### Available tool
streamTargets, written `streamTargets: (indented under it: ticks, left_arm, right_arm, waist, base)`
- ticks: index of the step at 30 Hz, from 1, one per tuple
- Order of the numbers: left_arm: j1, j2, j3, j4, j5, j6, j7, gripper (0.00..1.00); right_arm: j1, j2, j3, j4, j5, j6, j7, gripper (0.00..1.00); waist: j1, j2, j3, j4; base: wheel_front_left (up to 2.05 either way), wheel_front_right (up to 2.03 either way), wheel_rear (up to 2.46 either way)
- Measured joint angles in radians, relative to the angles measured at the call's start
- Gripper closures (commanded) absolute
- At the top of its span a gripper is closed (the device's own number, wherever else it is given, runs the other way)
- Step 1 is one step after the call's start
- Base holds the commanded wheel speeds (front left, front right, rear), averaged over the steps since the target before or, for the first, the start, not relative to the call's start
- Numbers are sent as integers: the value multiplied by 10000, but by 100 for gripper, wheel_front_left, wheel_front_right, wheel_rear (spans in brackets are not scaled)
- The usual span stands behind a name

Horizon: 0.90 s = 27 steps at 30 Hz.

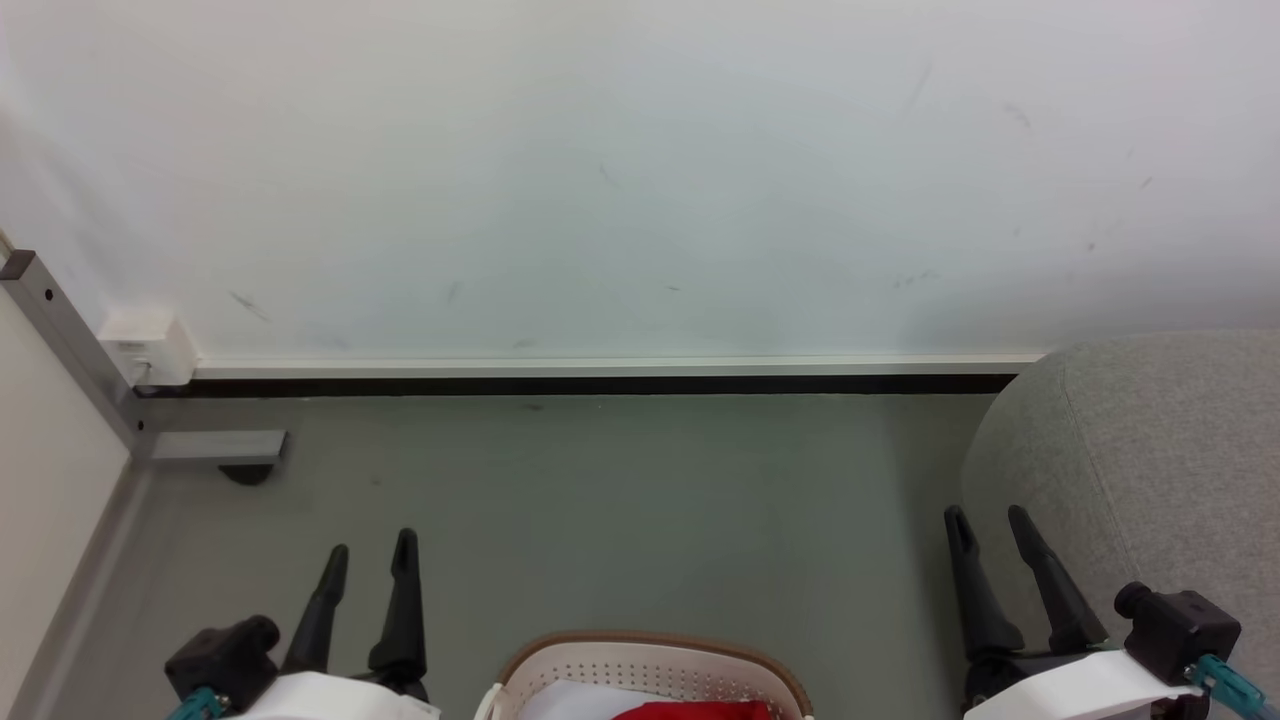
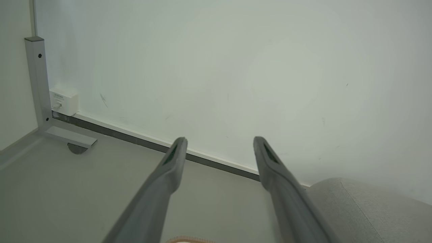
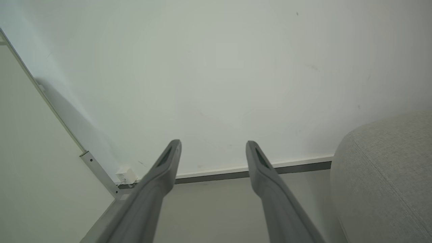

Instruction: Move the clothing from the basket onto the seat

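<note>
Clothing (image 1: 700, 711): head view, bottom centre. Red fabric with a white patch lies inside the basket (image 1: 650, 638); the frame's edge cuts most of it off, so the count is unknown. The seat (image 1: 1150, 450) is at the right edge, and the part in view is bare, nothing red on it. The left pincer (image 1: 372, 545) at lower left and the right pincer (image 1: 987, 515) at lower right both stand spread and empty. The right one is just in front of the seat's corner.

Left wrist view: the left pincer (image 2: 219, 140) is wide apart, holding nothing, aimed at the wall's base. A sliver of basket rim (image 2: 189, 240) shows at the bottom edge. The seat (image 2: 371, 209) at lower right is bare.

Right wrist view: the right pincer (image 3: 212, 143) is open and empty. The seat (image 3: 388, 168) at right is bare as far as seen.

Judged: nothing delivered yet. Reaching in, gripping, lifting and placing all remain.
</note>
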Motion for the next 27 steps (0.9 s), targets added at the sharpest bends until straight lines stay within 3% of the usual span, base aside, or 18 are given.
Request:
streamTargets:
  ticks: [27]
  left_arm:
    - [30, 0, -136, 29, 2437, 249, -610, 0]
  right_arm:
    - [-150, 86, 297, 132, -2031, 0, -612, 0]
  waist:
    - [0, 0, -162, -109]
  base:
    - [0, 0, 0]
